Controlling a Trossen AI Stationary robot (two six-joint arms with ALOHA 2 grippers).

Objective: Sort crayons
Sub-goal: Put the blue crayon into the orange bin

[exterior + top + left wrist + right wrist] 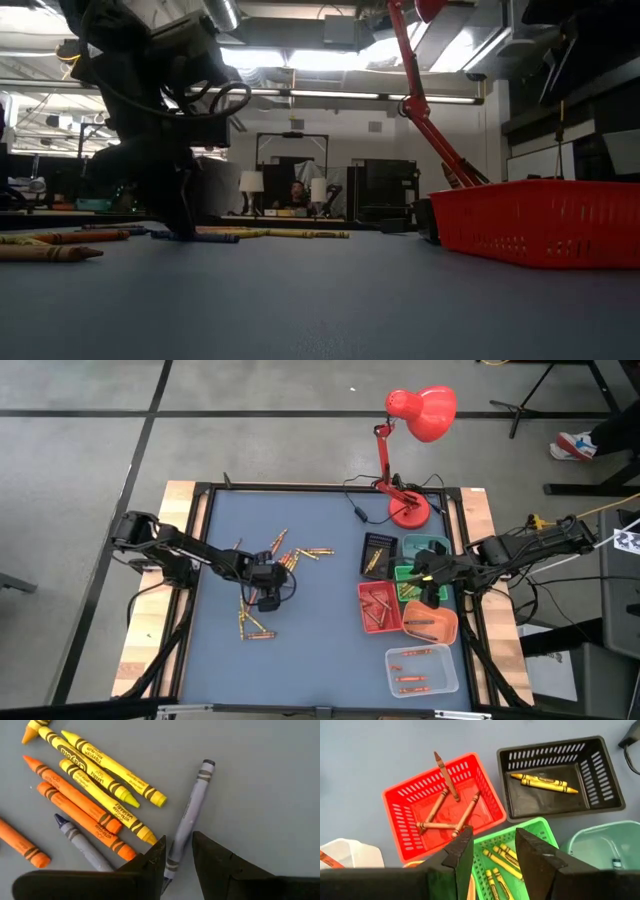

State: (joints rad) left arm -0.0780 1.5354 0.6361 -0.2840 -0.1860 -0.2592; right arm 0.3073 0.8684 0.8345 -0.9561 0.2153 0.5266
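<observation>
Blue table (320, 660), loose crayons (300, 556) mid-left; left hand (179, 851) is down, fingers parted astride a grey crayon (189, 820), set to pinch it. Right hand (492, 845) waits open above the trays (445, 810), ready for drops

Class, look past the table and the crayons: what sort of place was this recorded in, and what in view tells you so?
Most likely a robotics lab or workshop. The table is framed by a dark rig carrying two arms, cables trail over the bare concrete floor, and the low view shows ceiling strip lights over benches and equipment, with a person seated far behind.
</observation>
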